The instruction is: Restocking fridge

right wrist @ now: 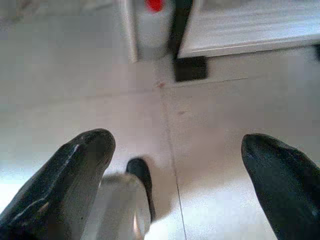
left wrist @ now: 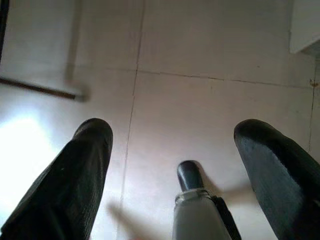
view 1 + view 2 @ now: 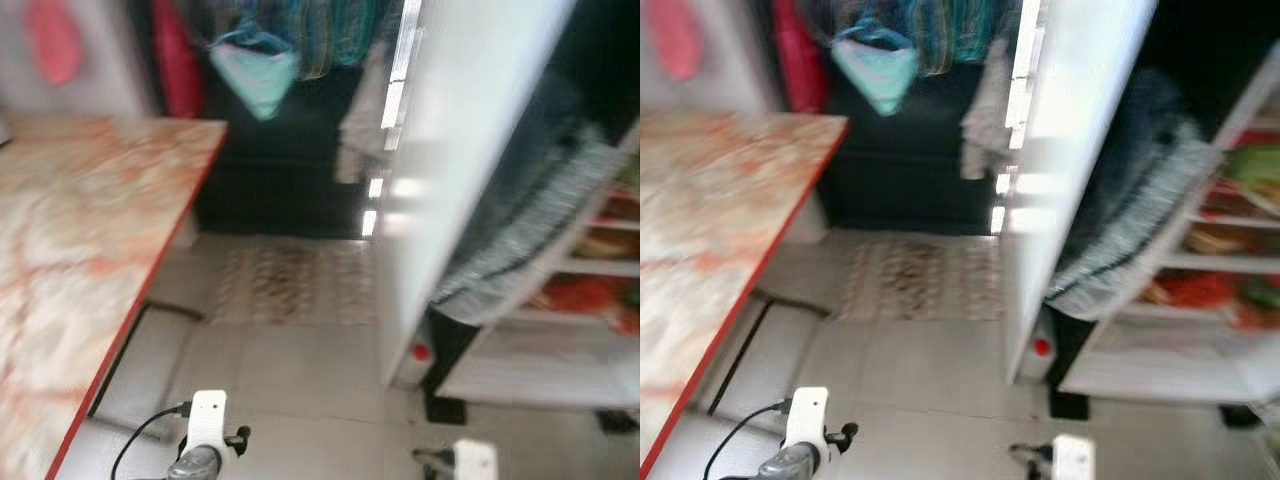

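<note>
The fridge stands open at the right, a separate white door [image 3: 470, 150] beside it and its shelves [image 3: 600, 265] holding red, green and orange foods. A grey knitted garment [image 3: 540, 220] hangs at the fridge's left side; the blur hides whether a person wears it. Both arms hang low, with the wrists at the bottom edge of the eye views. My left gripper [image 2: 172, 140] is open over bare floor tiles. My right gripper [image 1: 177, 150] is open too, above tiles near the fridge's base, with nothing held.
A marble-patterned table [image 3: 80, 250] with a red edge fills the left. A patterned rug [image 3: 290, 285] lies ahead on the tiled floor. A white bottle with a red cap [image 3: 420, 355] stands at the door's foot. Clothes and a teal bag [image 3: 255, 75] hang at the back.
</note>
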### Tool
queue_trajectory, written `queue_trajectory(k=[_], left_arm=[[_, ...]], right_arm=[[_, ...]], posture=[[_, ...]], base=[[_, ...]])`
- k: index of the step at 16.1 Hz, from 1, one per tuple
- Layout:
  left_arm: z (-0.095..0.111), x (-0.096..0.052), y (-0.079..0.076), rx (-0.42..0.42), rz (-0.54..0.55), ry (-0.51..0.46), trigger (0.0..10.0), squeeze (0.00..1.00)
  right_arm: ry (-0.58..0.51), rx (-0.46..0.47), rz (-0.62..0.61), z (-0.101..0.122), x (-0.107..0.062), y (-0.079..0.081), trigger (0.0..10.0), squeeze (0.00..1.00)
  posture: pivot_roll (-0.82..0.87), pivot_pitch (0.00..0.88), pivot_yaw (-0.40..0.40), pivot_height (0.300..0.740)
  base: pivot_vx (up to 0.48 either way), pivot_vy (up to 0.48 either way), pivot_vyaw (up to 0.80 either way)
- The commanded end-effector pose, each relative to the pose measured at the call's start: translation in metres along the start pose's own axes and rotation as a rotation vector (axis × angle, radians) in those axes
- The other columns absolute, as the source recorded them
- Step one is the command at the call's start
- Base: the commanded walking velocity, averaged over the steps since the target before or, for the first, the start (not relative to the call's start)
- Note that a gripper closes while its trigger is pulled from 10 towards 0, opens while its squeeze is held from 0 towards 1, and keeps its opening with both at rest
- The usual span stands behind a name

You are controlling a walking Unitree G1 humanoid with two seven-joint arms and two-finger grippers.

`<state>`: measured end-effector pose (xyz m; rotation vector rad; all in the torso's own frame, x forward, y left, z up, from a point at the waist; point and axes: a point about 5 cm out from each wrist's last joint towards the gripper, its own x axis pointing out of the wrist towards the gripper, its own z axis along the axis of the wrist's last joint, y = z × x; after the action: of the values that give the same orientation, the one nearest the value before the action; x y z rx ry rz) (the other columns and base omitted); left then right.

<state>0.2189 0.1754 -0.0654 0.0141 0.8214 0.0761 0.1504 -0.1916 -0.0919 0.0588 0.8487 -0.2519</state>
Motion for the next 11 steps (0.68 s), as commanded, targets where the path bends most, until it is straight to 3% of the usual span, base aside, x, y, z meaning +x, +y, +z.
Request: queue_trajectory(k=[1,9,11], left_arm=[[-0.0073,-0.0012,0.0017,-0.010,-0.002,0.036,10.0,0.00],[-0.0126,-0.0021,-0.0001,0.013,-0.029,0.060,10.0,0.00],[-0.0147,-0.0026,0.0002,0.054,-0.030,0.069,10.0,0.00]], right_arm=[[0.029,0.020,-0.002,-0.0087,-0.0029,0.0015,10.0,0.00],[0.035,0.021,-0.008,-0.0125,-0.0046,0.0027,10.0,0.00],[0.033,0.022,-0.006,-0.0120,-0.0044,0.0041,10.0,0.00]], posture=[[-0.12,0.000,0.040,0.740],[-0.11,0.042,0.041,0.740],[-0.11,0.045,0.043,0.740]], base=[[0.000,0.000,-0.77],[0.000,0.000,-0.77],[0.000,-0.480,-0.77]])
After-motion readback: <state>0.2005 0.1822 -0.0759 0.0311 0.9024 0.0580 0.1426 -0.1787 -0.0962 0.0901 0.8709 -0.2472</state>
